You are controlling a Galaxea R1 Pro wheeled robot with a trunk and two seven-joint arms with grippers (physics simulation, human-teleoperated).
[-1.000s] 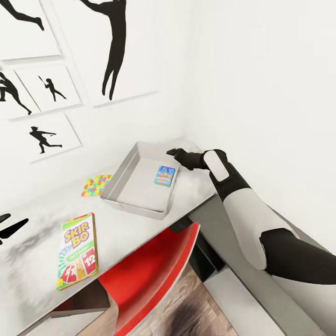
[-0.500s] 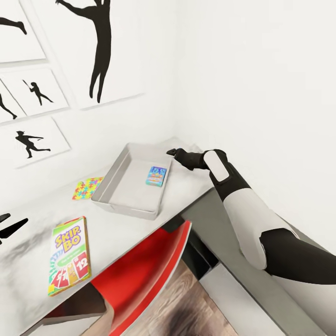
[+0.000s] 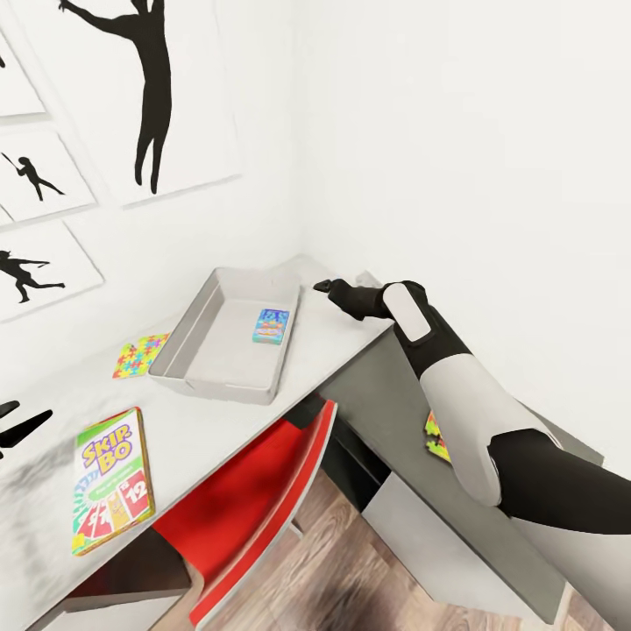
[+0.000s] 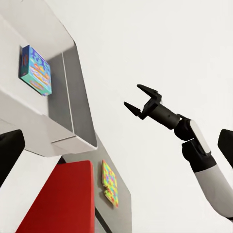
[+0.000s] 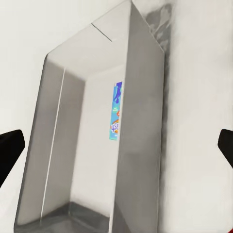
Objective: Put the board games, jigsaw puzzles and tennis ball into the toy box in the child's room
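The light grey toy box (image 3: pixel 187 344) stands on the table (image 3: pixel 219 421) near the wall corner, with one small colourful board game (image 3: pixel 271 325) lying inside it. The SKIP BO board game (image 3: pixel 109 478) lies flat near the table's front left. One jigsaw puzzle (image 3: pixel 138 355) lies left of the box; another jigsaw puzzle (image 3: pixel 436 436) rests on the lower grey surface, partly behind my right arm. My right gripper (image 3: pixel 322 285) hovers open and empty just right of the box's far corner. My left gripper (image 3: pixel 13 419) shows at the left edge, open and empty. The tennis ball is out of view.
A red chair (image 3: pixel 254 499) is tucked under the table's front edge. A low dark grey cabinet (image 3: pixel 394 412) adjoins the table's right end. White walls with black baseball silhouettes (image 3: pixel 149 96) close in behind the table. Wood-plank floor (image 3: pixel 350 570) lies below.
The camera has swung right, so the table and box sit further left in the picture. My right gripper now sits off the box's right rim. The second puzzle has come into view.
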